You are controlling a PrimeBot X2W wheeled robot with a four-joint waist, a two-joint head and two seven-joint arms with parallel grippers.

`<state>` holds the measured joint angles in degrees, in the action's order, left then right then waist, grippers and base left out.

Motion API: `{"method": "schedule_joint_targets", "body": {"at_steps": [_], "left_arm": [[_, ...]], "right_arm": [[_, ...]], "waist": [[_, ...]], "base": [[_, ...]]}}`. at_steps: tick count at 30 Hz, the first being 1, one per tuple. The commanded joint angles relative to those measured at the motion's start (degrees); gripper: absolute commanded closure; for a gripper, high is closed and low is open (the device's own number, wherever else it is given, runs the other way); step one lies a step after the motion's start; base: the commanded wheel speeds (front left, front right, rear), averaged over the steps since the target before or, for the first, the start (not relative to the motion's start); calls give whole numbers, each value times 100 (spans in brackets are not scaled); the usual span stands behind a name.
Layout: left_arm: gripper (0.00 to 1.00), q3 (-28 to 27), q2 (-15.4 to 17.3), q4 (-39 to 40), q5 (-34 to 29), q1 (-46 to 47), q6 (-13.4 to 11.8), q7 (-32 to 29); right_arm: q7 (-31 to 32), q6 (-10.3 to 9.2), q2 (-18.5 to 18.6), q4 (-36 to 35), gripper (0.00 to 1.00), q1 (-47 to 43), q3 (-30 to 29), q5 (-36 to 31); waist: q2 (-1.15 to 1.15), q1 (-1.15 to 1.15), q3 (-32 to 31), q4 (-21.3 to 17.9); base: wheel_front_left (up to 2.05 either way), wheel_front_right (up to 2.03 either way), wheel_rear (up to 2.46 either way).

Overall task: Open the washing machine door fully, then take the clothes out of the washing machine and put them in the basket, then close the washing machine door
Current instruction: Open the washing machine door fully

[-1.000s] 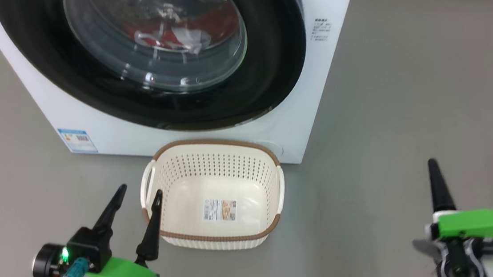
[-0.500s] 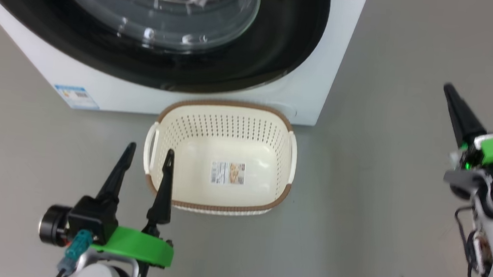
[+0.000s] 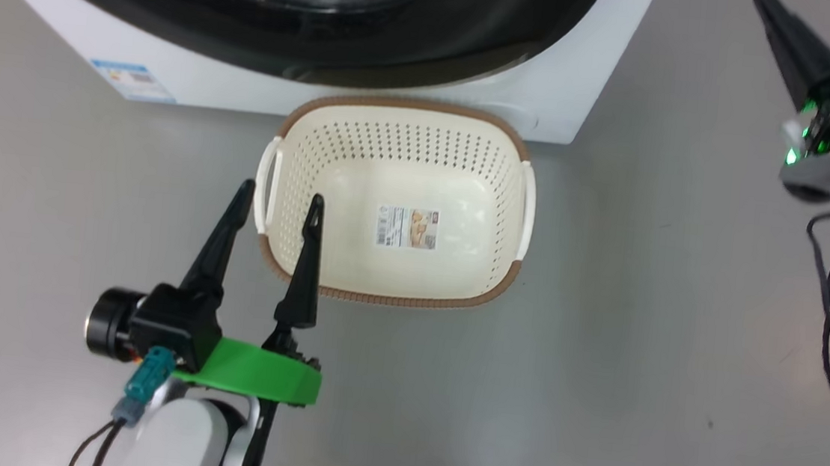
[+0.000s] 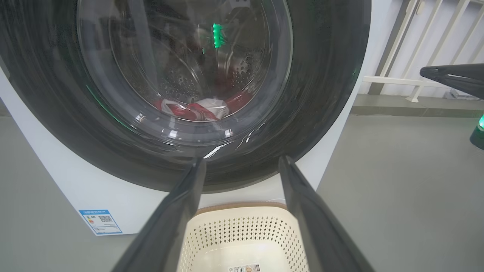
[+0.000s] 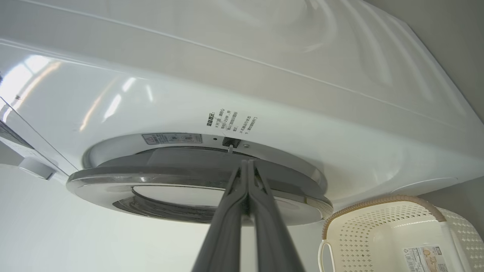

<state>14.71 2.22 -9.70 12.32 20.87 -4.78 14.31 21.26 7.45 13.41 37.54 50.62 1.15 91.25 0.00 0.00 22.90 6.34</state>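
Left fingers (image 3: 221, 239): spread wide, holding nothing. They are held level, well above the floor (image 3: 637, 357), one on each side of the left handle of the basket (image 3: 500, 293), tips pointing at the machine.

Right fingers (image 3: 799, 49): pressed together, nothing between them. You have them out past the right side of the washing machine (image 3: 174, 69). In the right wrist view their tips line up with the edge of the washing machine door (image 5: 151, 181), just under the latch slot. You cannot tell from here whether they touch it.

Door: from the right wrist view it looks slightly ajar, its black rim standing off the white front. Edge-on, you can tell that it has come off the latch.

Clothes (image 4: 196, 109): a red and white heap at the bottom of the drum, behind the glass.

Basket: on the floor just in front of the machine, under the door. Only its paper label lies inside.

Progress: very early, by my read. Opening the door looks like the step in hand. Unloading and closing are all left to do.
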Motion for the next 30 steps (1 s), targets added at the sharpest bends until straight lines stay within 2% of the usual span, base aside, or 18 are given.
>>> {"method": "schedule_joint_targets", "body": {"at_steps": [1, 13, 30], "left_arm": [[0, -121, 66, 173, 75, 147, -59, 69], [0, 138, 66, 235, 201, 414, -199, 69], [0, 397, 65, 293, 326, 525, -313, 69]], "right_arm": [[74, 3, 21, -96, 100, 229, 107, 26], [536, 3, -156, 465, 100, 1352, 318, 28], [818, 3, -203, 1095, 100, 2204, 363, 15]], "waist": [[0, 0, 215, 152], [0, 0, 520, 474], [0, 0, 706, 745]], "base": [[0, 0, 0], [0, 0, 0], [0, 0, 0]]}}
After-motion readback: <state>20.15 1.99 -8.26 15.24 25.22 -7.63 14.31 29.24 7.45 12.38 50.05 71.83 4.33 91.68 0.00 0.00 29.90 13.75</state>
